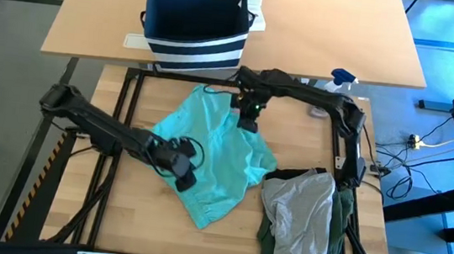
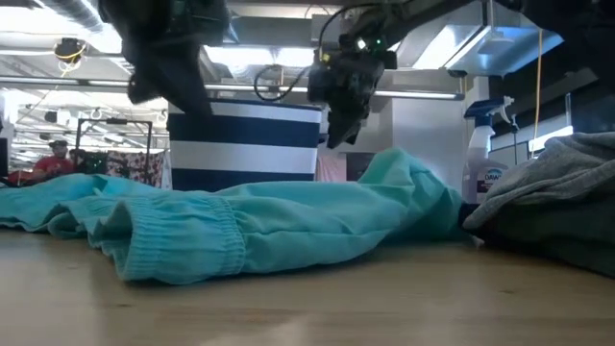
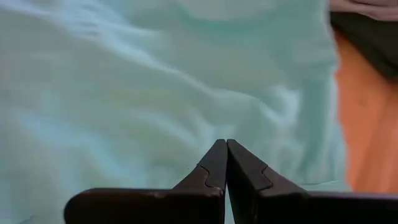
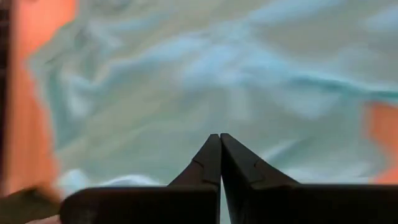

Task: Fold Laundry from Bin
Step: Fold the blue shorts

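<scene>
the laundry's teal-green garment (image 1: 211, 155) lies spread and rumpled on the table (image 1: 124, 218) just in front of the bin (image 1: 195, 24), not yet folded. beside the teal garment, away from the bin, a light grey garment (image 1: 300, 215) sits heaped on a dark green one (image 1: 268, 233), so i judge 2 pieces already handled and this 1 in progress. the bin is boxy navy fabric with white stripes; its inside looks dark and whether anything is left in it i cannot tell. the teal cloth is soft knit with a ribbed cuff. the left gripper (image 1: 186, 173) and right gripper (image 1: 247, 119) hover over the teal garment, jaws pressed together, holding nothing.
</scene>
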Robot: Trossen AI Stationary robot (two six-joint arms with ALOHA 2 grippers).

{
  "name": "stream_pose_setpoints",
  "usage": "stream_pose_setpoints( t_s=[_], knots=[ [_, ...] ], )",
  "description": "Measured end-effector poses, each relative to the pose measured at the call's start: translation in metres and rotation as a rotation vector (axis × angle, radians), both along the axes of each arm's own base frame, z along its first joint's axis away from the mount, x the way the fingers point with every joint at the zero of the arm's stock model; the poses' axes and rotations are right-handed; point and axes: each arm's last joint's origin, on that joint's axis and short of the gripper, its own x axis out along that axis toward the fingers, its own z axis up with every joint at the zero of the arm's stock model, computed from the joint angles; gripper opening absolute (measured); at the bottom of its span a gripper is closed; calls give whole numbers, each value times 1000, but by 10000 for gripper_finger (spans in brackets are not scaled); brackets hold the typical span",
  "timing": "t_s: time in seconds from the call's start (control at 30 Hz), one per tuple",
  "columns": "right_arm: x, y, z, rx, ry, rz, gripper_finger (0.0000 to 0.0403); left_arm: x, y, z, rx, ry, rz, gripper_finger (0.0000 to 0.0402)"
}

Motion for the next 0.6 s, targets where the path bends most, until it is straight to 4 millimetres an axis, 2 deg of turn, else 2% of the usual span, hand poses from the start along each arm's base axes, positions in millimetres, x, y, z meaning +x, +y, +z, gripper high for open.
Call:
stream_pose_setpoints(
  t_s=[0.13,0.3,0.47,0.6],
  knots=[
    [10,-20,-10,-94,-74,-46,3,24,-16,-23,-42,-43,-43,0],
    [32,-32,-40,-109,-132,-95,3,49,-29,-49,-104,-106,-81,0],
    [43,-37,-80,-97,-75,-116,3,56,-37,-71,-142,-70,-92,0],
    [45,-39,-82,-208,-59,-132,3,56,-44,-89,-199,20,-153,0]
  ],
)
